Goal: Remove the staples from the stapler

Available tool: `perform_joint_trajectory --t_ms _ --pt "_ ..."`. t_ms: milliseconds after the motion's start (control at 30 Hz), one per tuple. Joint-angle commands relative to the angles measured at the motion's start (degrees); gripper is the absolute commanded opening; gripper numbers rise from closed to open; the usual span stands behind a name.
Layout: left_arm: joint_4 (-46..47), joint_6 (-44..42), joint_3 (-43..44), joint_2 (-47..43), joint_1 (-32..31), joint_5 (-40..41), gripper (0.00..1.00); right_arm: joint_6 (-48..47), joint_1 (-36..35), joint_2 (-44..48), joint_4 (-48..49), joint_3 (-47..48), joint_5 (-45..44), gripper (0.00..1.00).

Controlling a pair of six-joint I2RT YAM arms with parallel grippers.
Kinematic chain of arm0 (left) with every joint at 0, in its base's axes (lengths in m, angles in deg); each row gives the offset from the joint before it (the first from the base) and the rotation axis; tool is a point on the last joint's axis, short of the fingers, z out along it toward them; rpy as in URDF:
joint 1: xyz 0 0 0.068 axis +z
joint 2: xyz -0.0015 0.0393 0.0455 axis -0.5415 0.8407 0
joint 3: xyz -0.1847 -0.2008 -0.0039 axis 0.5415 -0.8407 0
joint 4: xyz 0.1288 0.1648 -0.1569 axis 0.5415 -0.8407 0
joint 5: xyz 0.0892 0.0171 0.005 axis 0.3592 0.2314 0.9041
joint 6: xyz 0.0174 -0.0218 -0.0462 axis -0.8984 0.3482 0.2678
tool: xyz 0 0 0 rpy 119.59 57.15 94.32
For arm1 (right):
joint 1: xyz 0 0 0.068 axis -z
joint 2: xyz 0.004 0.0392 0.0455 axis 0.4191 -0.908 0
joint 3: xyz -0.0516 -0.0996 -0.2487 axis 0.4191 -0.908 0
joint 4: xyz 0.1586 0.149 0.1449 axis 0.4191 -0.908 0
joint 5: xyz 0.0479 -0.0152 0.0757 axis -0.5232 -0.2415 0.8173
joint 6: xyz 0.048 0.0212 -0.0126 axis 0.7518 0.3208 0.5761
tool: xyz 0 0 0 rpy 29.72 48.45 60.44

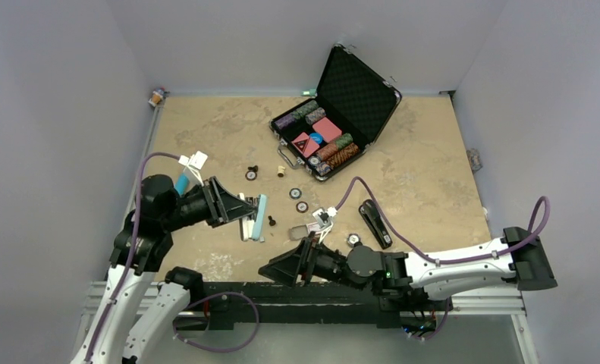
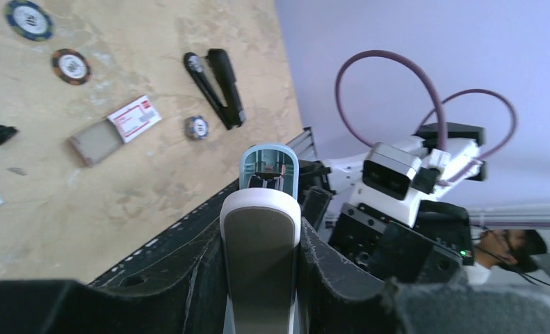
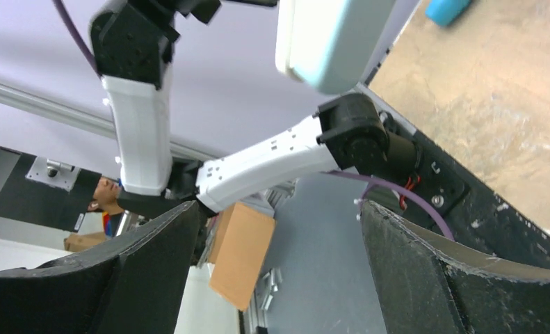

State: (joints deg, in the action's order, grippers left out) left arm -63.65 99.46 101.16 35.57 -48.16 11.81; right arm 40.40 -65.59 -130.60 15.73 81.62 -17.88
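Aloft, stapler clamped between left jaws

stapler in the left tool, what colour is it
The stapler is pale blue and white; the left wrist view shows it best.

A robotics laboratory cell is indicated rather than a home or office. The table, surfaced in mottled tan, is enclosed on three sides by plain pale lilac walls. Two white-and-black robot arms, the left arm and the right arm, are bolted to a slotted metal rail at the near edge, and purple cables are looped from them. Unrelated props are scattered about: an open poker-chip case, loose chips, a black stapler and a pale blue stapler. Beyond the enclosure, a seated person and a cardboard box can be seen.
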Motion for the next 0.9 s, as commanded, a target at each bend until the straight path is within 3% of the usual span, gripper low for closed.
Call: perform_joint_trajectory --t_ms 0,267,567,867 --pt "11.0 14.7 0.1 -3.3 0.3 -5.7 0.00 -7.2 -0.2 2.5 4.0 3.9 -4.7 0.91" --pt "11.8 21.2 1.6 -8.8 0.3 -1.7 0.00 -13.1 -0.3 0.2 3.0 11.2 -8.4 0.90" --pt "13.1 21.8 3.4 -11.5 0.3 -0.6 0.00 -16.0 -0.2 -6.8 -2.8 22.3 -8.4 0.90" --pt "11.9 19.7 8.0 -12.3 0.3 0.4 0.00 -15.6 -0.3 -6.5 0.1 21.1 -7.1 0.89"
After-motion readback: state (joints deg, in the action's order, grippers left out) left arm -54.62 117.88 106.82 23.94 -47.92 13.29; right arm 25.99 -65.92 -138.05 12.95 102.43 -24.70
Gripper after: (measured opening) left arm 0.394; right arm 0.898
